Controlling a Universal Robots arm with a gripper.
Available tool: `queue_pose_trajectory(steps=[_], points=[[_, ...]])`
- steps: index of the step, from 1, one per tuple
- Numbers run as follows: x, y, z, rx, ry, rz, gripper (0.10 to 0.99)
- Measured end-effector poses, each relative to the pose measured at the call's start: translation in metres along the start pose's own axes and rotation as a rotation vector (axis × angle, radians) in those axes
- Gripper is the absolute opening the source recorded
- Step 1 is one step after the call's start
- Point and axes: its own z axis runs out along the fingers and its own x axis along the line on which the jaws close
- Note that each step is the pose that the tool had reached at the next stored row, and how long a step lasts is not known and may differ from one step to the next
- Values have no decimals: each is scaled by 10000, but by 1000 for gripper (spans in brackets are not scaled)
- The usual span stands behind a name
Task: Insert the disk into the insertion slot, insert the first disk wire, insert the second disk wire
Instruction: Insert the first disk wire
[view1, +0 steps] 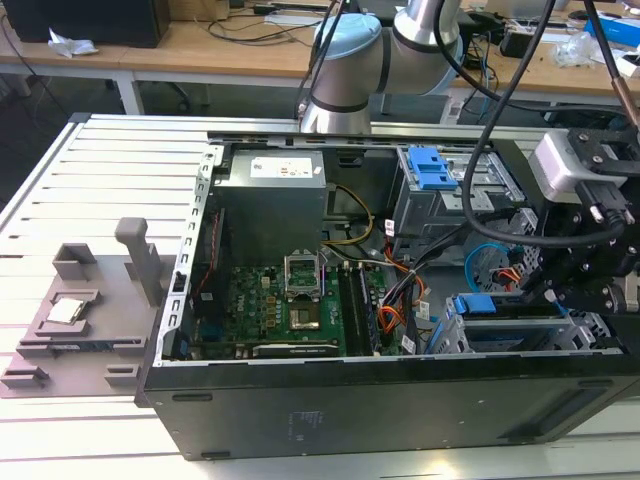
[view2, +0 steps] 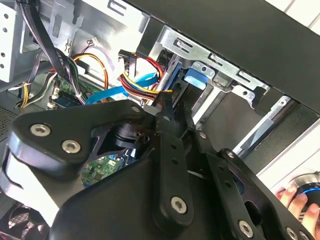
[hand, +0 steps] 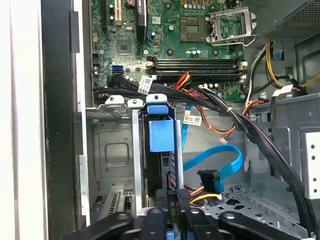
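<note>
Disk seated on edge in the insertion slot; gripper beside it at the cable plug.
Fingers look pinched narrow; whether they hold the plug is unclear. Wire is light and floppy, so the rigid plug is the grip point.

**A robotics lab bench**

An open computer case lies on a slotted aluminium table beside a grey fixture block near the table's edge — a workshop setup. Behind it, wooden desks carry loose cables and gear, and the robot arm rises at the table's far edge.
</note>
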Motion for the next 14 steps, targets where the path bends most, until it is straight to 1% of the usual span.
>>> queue_pose_trajectory(steps=[2, 3, 4, 5, 7, 8, 9, 10, 11, 14], points=[[-1, 0, -2, 0, -1, -1, 235], [-5, 2, -36, 0, 1, 0, 235], [-12, 5, -91, 0, -1, 0, 235], [-32, 10, -178, 0, -1, -1, 235], [-53, 14, -255, 2, 0, -1, 224], [-58, 16, -293, 2, -1, -1, 153], [-69, 21, -385, 2, -1, -1, 106], [-75, 24, -444, 3, 0, -1, 106], [-77, 25, -465, 3, -2, -1, 106], [-78, 26, -467, 3, -1, -1, 106]])
